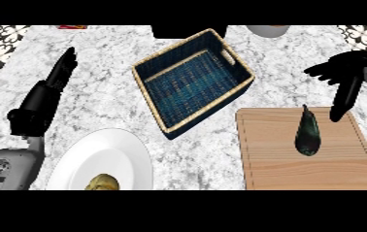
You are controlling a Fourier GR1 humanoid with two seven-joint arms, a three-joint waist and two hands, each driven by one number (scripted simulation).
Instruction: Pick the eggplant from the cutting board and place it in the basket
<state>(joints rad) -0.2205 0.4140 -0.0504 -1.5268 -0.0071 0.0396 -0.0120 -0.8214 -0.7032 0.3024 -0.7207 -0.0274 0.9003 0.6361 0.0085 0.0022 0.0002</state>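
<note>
A dark, slim eggplant (308,134) lies on the wooden cutting board (276,163) at the lower right, its stem end pointing away from me. My right hand (345,75) hovers just beyond the board's far right corner, open, with fingers pointing left and only the thumb pointing toward the board; it is apart from the eggplant. A dark blue woven basket (192,83) with a tan rim sits tilted in the middle of the counter, with nothing inside. At the left edge my left hand (50,92) rests open, fingers straight and pointing away.
A white plate (108,153) with a yellowish food item (102,182) stands at the lower left. A black object (188,30) and a pale round vessel (269,29) sit along the far edge behind the basket. Bare marble counter lies between basket and board.
</note>
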